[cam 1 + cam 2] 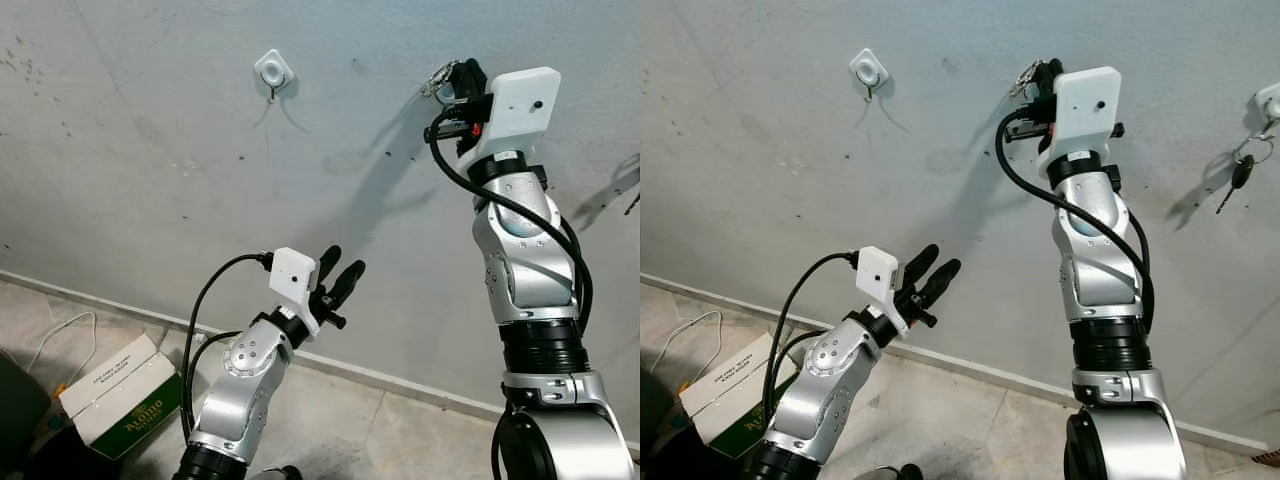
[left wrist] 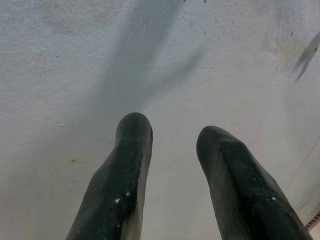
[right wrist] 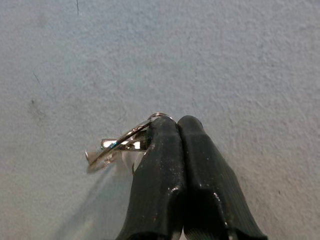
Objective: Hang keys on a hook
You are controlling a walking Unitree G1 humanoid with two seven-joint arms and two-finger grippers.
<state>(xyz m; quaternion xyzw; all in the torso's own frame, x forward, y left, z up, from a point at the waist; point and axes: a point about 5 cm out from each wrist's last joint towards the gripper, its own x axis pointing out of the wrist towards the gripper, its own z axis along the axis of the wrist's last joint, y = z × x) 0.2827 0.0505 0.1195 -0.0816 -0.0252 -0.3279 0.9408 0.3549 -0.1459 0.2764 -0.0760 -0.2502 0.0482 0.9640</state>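
Silver and jointed, my left arm rises, its gripper [image 1: 340,276] held low before the wall [image 1: 150,130] with the two long black fingers [image 2: 125,170] spread apart and nothing between them — their rubbery skin is pebbled and flecked with pale specks. My right gripper [image 3: 177,125] reaches high, at about one o'clock in the head view, fingers pressed tight together on the keys [image 3: 120,146]: a thin silvery wire ring and a bright metal piece stick out from the pinch at roughly nine o'clock of the fingertips, close against the plaster. That wall is grey-white, rough and grainy, with dark scuffs and small stains. A white square hook [image 1: 273,72] with a small metal prong sits on it at around eleven o'clock, well apart from the keys I hold. Far over at three o'clock a second white hook [image 1: 1268,100] carries a dark key [image 1: 1240,172] dangling beneath it. Down at seven o'clock a cardboard box [image 1: 120,395] in white and green lies on the tiled floor [image 1: 350,420], closed — I cannot tell its contents — beside a pale cable [image 1: 60,335].
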